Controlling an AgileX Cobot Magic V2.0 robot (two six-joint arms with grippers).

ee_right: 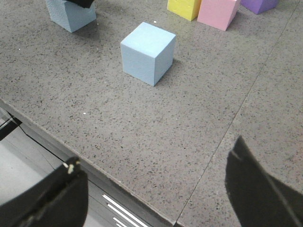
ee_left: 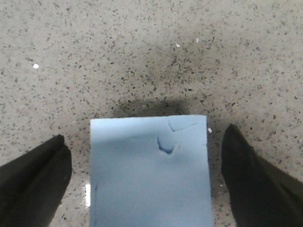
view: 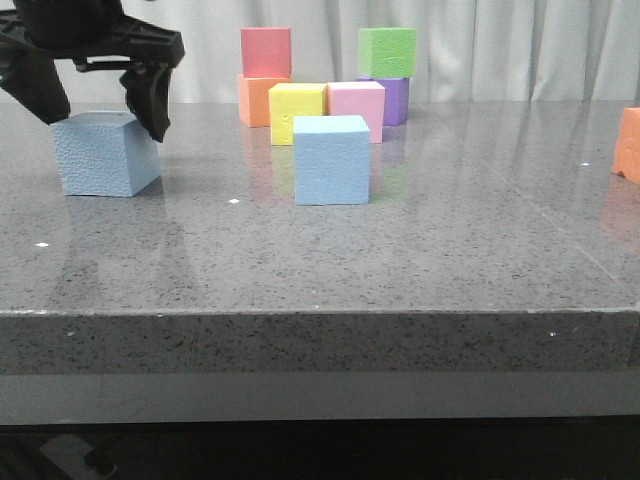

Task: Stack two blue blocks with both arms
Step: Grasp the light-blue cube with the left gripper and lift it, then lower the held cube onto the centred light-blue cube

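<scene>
A rough, dented pale blue block (view: 105, 153) sits on the grey table at the far left. My left gripper (view: 100, 105) hangs open just above it, one finger on each side. In the left wrist view the block (ee_left: 149, 172) lies between the open fingers (ee_left: 35, 182), with gaps on both sides. A smoother pale blue block (view: 331, 159) stands near the table's middle; it also shows in the right wrist view (ee_right: 147, 53). My right gripper (ee_right: 154, 189) is open and empty above the table's front edge, and is out of the front view.
Several coloured cubes stand at the back: yellow (view: 296, 110), pink (view: 357, 105), orange (view: 258, 98) with red (view: 265, 52) on it, and purple (view: 395, 98) with green (view: 387, 52) on it. An orange object (view: 628, 145) sits at the right edge.
</scene>
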